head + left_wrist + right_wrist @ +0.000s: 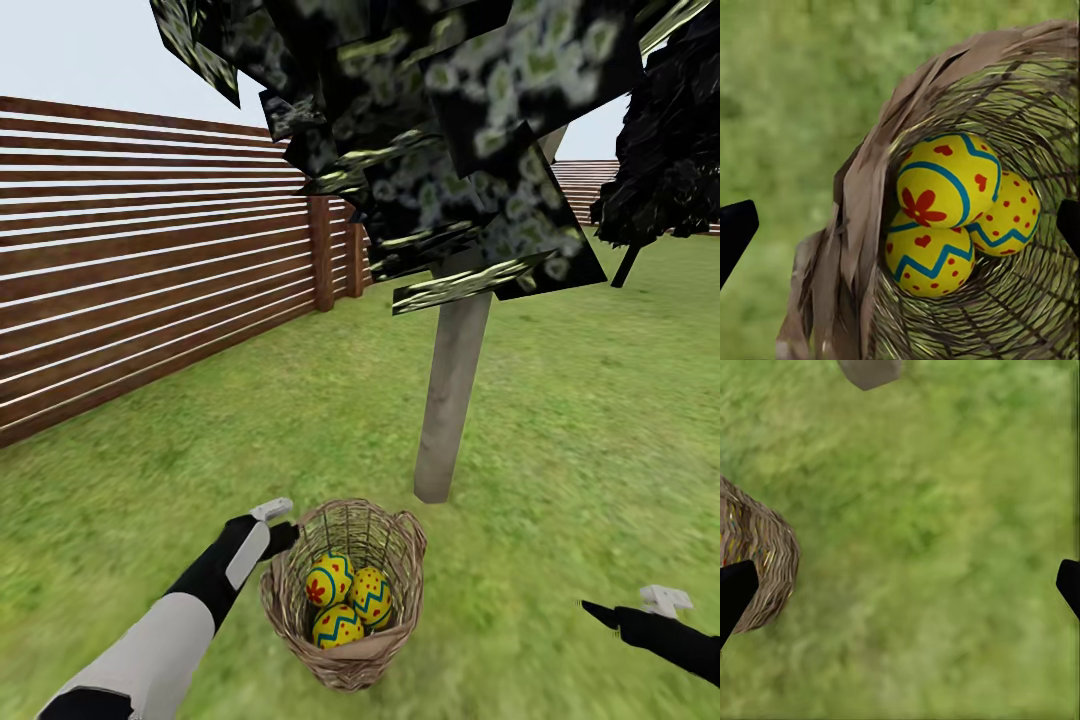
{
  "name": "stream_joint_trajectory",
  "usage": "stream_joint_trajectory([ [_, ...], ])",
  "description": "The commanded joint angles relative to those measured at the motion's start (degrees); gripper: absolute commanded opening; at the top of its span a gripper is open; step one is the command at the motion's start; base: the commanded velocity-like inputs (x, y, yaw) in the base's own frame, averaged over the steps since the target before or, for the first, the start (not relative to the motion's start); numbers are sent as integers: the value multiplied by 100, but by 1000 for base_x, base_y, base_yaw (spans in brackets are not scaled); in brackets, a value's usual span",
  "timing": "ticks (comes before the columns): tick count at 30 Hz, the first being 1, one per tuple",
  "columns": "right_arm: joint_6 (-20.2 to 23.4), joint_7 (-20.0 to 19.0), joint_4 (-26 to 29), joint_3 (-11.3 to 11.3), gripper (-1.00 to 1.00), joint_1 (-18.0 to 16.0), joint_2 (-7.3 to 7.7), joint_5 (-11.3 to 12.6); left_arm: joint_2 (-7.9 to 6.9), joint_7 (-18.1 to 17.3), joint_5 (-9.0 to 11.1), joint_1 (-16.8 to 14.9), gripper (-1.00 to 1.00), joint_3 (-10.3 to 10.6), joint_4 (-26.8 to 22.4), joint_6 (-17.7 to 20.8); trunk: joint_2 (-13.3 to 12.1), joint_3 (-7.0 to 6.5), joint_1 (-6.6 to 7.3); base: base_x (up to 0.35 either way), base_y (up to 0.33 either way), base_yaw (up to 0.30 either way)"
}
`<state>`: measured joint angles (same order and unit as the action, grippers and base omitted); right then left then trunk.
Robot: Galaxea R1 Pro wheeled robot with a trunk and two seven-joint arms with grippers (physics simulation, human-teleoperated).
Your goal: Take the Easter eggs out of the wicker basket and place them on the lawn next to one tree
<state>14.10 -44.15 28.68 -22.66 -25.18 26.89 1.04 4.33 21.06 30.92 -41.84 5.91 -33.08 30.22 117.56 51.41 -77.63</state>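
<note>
**Three eggs in the basket, my left claw at the rim**

My left claw [283, 524] hovers spread and empty at the far-left rim of the wicker basket [400, 580], its fingers parted wide on either side of the basket's rim in the left wrist view. My right claw [625, 608] hangs well off to the right over bare lawn [560, 440], also spread and gripping nothing.

The risks, as I judge them:
- The basket looks tilted, leaning towards me. If a finger catches the braided rim on the way in, I could tip it over and send the eggs rolling across the grass.
- The eggs are packed tight against each other. Closing on one may squeeze it out sideways, or push its neighbours deeper into the tapering base.
- The open weave could snag a fingertip.
- An egg set down carelessly may roll away from the trunk.

The basket sits on the lawn just near of the tree [452, 400], slightly left of its pale trunk. All three Easter eggs [949, 214] lie inside: one with a red flower mark on top, one with red hearts beneath it, one with red dots to the right. None is out yet.
</note>
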Motion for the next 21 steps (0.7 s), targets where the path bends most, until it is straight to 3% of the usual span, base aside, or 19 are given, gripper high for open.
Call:
stream_joint_trajectory([
  [1, 20, -62, -29, -61, 100, -4, 31, 44, 19, 66, 94, 25, 100, 0, -43, -17, 2, 5, 1, 0, 0, 0],
  [7, -169, -234, -222, -256, 100, -5, 200, 34, -153, 83, 278, 86, 100, -76, -237, 181, 2, 5, 1, 0, 0, 0],
  [13, -173, -222, -320, -295, 100, -5, 187, 31, -348, 81, 454, 258, 100, -270, -429, 378, 2, 5, 1, 0, 0, 0],
  [17, -162, -218, -284, -274, 100, -5, 151, 25, -430, 60, 574, 386, 100, -399, -557, 509, 2, 5, 1, 0, 0, 236],
  [18, -162, -217, -281, -271, 100, -5, 127, 21, -428, 58, 1600, 468, 100, -1035, -4265, 2765, 2, 5, 1, 0, 0, 275],
  [21, -162, -217, -281, -267, 100, -5, 88, 14, -433, 57, 1805, 474, 100, -1043, -4268, 2763, 2, 5, 1, 0, 0, 281],
])
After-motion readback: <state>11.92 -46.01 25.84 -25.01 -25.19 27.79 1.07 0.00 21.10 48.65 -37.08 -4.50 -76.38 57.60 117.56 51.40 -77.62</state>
